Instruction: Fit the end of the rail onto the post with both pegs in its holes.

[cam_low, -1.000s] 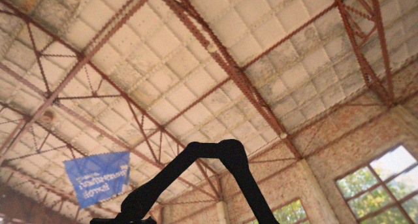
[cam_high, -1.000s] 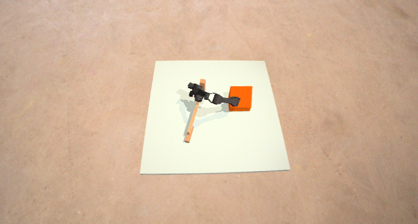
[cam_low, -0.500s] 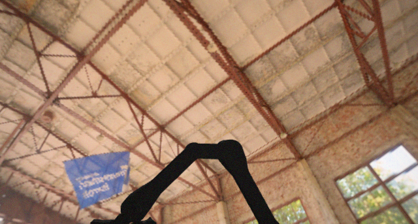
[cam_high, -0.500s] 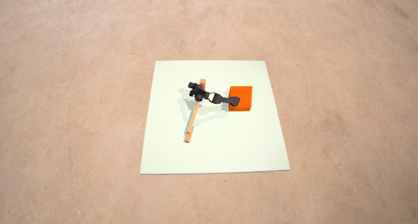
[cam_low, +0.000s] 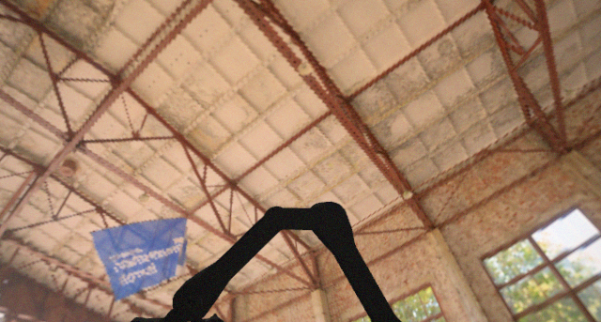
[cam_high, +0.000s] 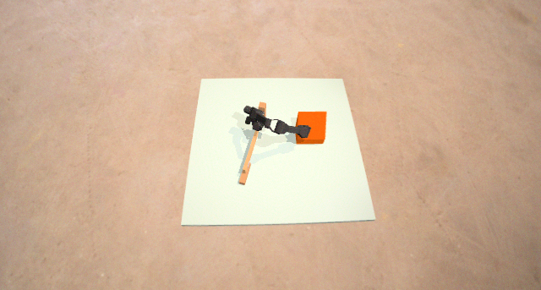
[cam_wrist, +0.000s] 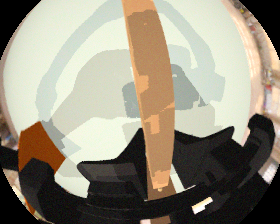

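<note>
My gripper is shut on the long light-wood rail, near its upper end in the top view. The rail's other end lies over the small wooden footboard block and looks raised and slightly offset from it. Whether that end sits in the bracket cannot be told. A wooden piece, seemingly the post, shows just beyond the gripper. The pegs, the holes and any gap at the post are hidden by the gripper or too small to tell. The exterior view shows only the dark arm, not the fingertips.
The arm stands on an orange block to the right of the rail in the top view. The arm passes from there over the pale square mat. Shadows of the arm and rail fall on the mat.
</note>
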`<state>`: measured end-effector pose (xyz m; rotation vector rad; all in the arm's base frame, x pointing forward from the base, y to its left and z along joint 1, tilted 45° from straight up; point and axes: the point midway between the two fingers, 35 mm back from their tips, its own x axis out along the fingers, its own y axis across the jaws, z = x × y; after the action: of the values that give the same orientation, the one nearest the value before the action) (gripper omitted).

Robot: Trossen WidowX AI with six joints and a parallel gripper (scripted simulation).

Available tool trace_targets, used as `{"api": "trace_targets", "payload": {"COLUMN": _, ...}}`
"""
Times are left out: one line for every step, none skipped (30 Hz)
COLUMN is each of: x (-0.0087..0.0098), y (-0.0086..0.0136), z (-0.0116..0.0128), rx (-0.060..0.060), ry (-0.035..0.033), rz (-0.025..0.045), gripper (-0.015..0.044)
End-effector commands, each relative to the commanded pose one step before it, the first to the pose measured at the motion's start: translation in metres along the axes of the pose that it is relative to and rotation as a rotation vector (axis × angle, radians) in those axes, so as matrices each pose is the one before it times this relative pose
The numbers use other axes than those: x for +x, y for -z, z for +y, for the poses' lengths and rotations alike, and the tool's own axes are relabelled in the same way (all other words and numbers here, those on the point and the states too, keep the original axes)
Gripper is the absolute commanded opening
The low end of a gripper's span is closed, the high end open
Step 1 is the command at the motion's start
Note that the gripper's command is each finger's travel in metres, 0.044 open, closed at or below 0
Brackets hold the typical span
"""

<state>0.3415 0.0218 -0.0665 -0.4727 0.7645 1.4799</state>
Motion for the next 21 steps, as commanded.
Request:
{"api": "trace_targets", "payload": {"x": -0.00452, "y": 0.00304, "z": -0.00350, "rx": -0.0045, "ry": 0.01205, "rz": 0.00290, "gripper": 0.0000}}
{"api": "trace_targets", "payload": {"x": -0.00008, "y": 0.00028, "z": -0.00011, "rx": 0.0000, "ry": 0.00001, "rz": 0.00002, "gripper": 0.0000}}
{"api": "trace_targets", "payload": {"x": -0.00009, "y": 0.00029, "z": -0.00011, "rx": 0.0000, "ry": 0.00001, "rz": 0.00002, "gripper": 0.0000}}
{"api": "trace_targets", "payload": {"x": -0.00009, "y": 0.00029, "z": -0.00012, "rx": 0.0000, "ry": 0.00001, "rz": 0.00002, "gripper": 0.0000}}
{"api": "trace_targets", "payload": {"x": -0.00010, "y": 0.00029, "z": -0.00012, "rx": 0.0000, "ry": 0.00001, "rz": 0.00002, "gripper": 0.0000}}
{"api": "trace_targets", "payload": {"x": -0.00010, "y": 0.00029, "z": -0.00012, "rx": 0.0000, "ry": 0.00001, "rz": 0.00002, "gripper": 0.0000}}
{"api": "trace_targets", "payload": {"x": -0.00010, "y": 0.00028, "z": -0.00011, "rx": 0.0000, "ry": 0.00001, "rz": 0.00002, "gripper": 0.0000}}
{"api": "trace_targets", "payload": {"x": -0.00010, "y": 0.00028, "z": -0.00012, "rx": 0.0000, "ry": 0.00001, "rz": 0.00002, "gripper": 0.0000}}
{"api": "trace_targets", "payload": {"x": -0.00010, "y": 0.00027, "z": -0.00012, "rx": 0.0000, "ry": 0.00001, "rz": 0.00002, "gripper": 0.0000}}
{"api": "trace_targets", "payload": {"x": -0.00010, "y": 0.00028, "z": -0.00012, "rx": 0.0000, "ry": 0.00001, "rz": 0.00002, "gripper": 0.0000}}
{"api": "trace_targets", "payload": {"x": -0.00010, "y": 0.00028, "z": -0.00012, "rx": 0.0000, "ry": 0.00001, "rz": 0.00002, "gripper": 0.0000}}
{"api": "trace_targets", "payload": {"x": -0.00010, "y": 0.00029, "z": -0.00012, "rx": 0.0000, "ry": 0.00001, "rz": 0.00002, "gripper": 0.0000}}
{"api": "trace_targets", "payload": {"x": -0.00010, "y": 0.00028, "z": -0.00012, "rx": 0.0000, "ry": 0.00001, "rz": 0.00002, "gripper": 0.0000}}
{"api": "trace_targets", "payload": {"x": -0.00009, "y": 0.00029, "z": -0.00012, "rx": 0.0000, "ry": 0.00001, "rz": 0.00002, "gripper": 0.0000}}
{"api": "trace_targets", "payload": {"x": -0.00009, "y": 0.00029, "z": -0.00012, "rx": 0.0000, "ry": 0.00001, "rz": 0.00002, "gripper": 0.0000}}
{"api": "trace_targets", "payload": {"x": -0.00008, "y": 0.00028, "z": -0.00012, "rx": 0.0000, "ry": 0.00001, "rz": 0.00002, "gripper": 0.0000}}
{"api": "trace_targets", "payload": {"x": -0.00008, "y": 0.00029, "z": -0.00012, "rx": 0.0000, "ry": 0.00001, "rz": 0.00002, "gripper": 0.0000}}
{"api": "trace_targets", "payload": {"x": -0.00007, "y": 0.00029, "z": -0.00011, "rx": 0.0000, "ry": 0.00001, "rz": 0.00002, "gripper": 0.0000}}
{"api": "trace_targets", "payload": {"x": -0.00006, "y": 0.00029, "z": -0.00011, "rx": 0.0000, "ry": 0.00001, "rz": 0.00002, "gripper": 0.0000}}
{"api": "trace_targets", "payload": {"x": -0.00006, "y": 0.00031, "z": -0.00012, "rx": 0.0000, "ry": 0.00001, "rz": 0.00002, "gripper": 0.0000}}
{"api": "trace_targets", "payload": {"x": -0.00005, "y": 0.00031, "z": -0.00011, "rx": 0.0000, "ry": 0.00001, "rz": 0.00002, "gripper": 0.0000}}
